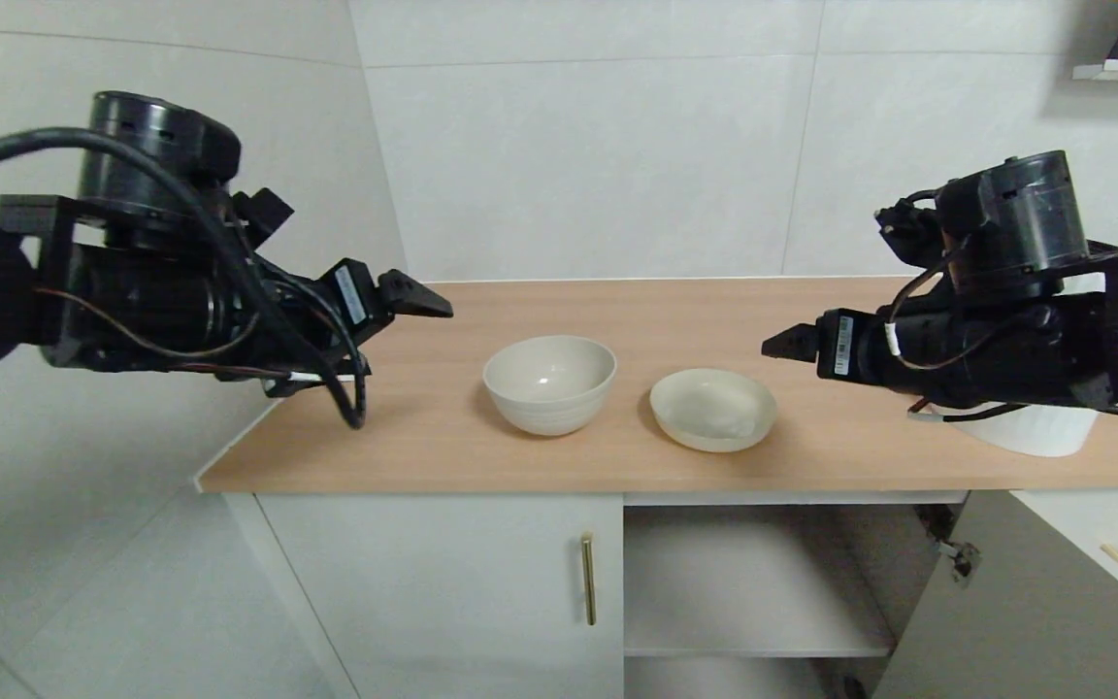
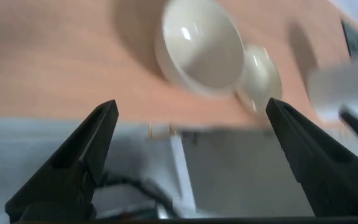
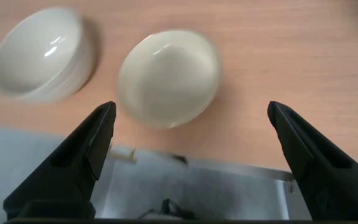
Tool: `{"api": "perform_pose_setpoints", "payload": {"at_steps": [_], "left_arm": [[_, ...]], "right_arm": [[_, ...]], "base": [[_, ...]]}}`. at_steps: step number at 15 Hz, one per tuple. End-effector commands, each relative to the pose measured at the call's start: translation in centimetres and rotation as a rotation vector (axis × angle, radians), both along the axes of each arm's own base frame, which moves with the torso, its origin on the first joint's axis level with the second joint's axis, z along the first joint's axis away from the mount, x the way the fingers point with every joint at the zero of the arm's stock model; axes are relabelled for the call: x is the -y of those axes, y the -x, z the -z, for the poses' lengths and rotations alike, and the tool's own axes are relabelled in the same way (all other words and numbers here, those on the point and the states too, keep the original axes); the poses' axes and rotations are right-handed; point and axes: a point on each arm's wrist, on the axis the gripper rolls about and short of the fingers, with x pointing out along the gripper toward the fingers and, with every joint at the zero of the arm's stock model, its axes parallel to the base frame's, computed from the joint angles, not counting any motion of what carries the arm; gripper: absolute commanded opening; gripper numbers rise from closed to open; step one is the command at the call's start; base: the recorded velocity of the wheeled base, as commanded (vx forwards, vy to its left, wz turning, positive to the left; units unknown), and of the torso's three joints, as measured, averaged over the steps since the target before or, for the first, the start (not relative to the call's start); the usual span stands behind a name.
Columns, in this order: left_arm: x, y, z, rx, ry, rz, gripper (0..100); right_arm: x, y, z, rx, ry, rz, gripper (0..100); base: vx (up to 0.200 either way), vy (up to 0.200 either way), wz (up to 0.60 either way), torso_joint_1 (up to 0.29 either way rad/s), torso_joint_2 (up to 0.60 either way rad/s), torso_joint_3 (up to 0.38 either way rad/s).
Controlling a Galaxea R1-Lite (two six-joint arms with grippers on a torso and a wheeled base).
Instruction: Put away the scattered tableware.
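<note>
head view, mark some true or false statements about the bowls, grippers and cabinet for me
1. The deep bowl sits on the countertop, left of the shallow bowl. True.
2. The two bowls are stacked. False: they stand side by side, apart.
3. The left gripper is shut on a bowl. False: it is open and empty, above the countertop's left end.
4. The right gripper is open and holds nothing. True.
5. The cabinet below the shallow bowl is closed. False: its open door leaves a shelf showing; the handled door is shut.
</note>
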Motion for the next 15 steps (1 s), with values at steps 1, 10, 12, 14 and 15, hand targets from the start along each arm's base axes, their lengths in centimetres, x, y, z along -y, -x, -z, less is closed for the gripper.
{"api": "perform_pose_setpoints", "payload": {"at_steps": [1, 10, 12, 14, 15], "left_arm": [[2.5, -2.7, 2.9, -0.037, -0.012, -0.033, 100], [5.2, -6.2, 8.4, -0.109, -0.031, -0.042, 100], [5.3, -6.4, 8.7, -0.114, -0.034, -0.041, 100], [5.4, -6.6, 9.2, -0.125, -0.039, -0.041, 100], [5.4, -6.7, 9.3, -0.122, -0.038, -0.041, 0]], "right_arm": [[-0.6, -1.4, 1.1, -0.021, -0.002, 0.016, 100], [-0.5, -1.9, 1.6, -0.027, -0.002, 0.027, 100], [-0.5, -1.9, 1.7, -0.03, -0.001, 0.028, 100], [-0.4, -1.9, 1.6, -0.027, -0.002, 0.028, 100], [-0.4, -1.9, 1.6, -0.027, -0.003, 0.029, 100]], "base": [[0.0, 0.0, 0.0, 0.0, 0.0, 0.0], [0.0, 0.0, 0.0, 0.0, 0.0, 0.0], [0.0, 0.0, 0.0, 0.0, 0.0, 0.0], [0.0, 0.0, 0.0, 0.0, 0.0, 0.0], [0.0, 0.0, 0.0, 0.0, 0.0, 0.0]]}}
